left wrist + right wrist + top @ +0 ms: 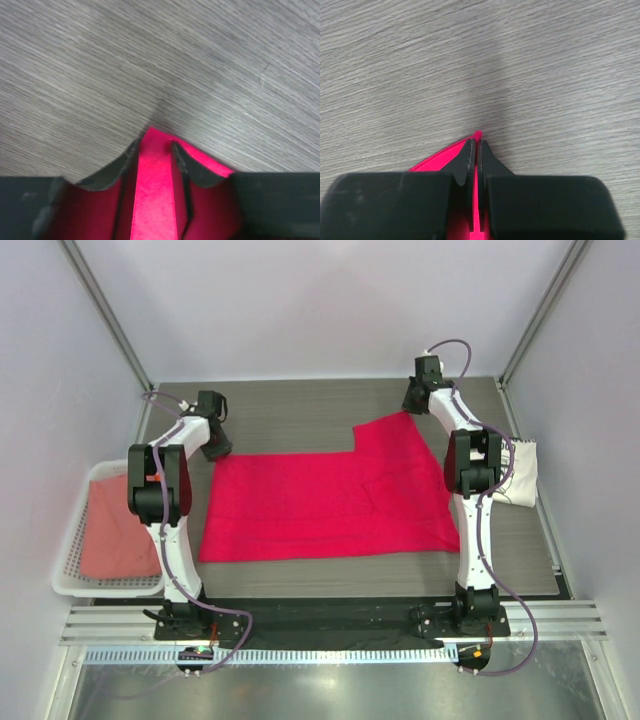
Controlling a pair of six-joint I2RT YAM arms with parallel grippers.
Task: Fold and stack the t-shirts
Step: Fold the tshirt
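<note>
Crimson t-shirt (320,505) lies spread flat across the middle of the tabletop (290,410). My left hand (154,146) grasps a fold at its far left corner, with cloth filling the gap between my fingers. My right hand (476,144) is clenched on the far right corner. The cream t-shirt (522,472) lies at the right edge, beside my right arm.
</note>
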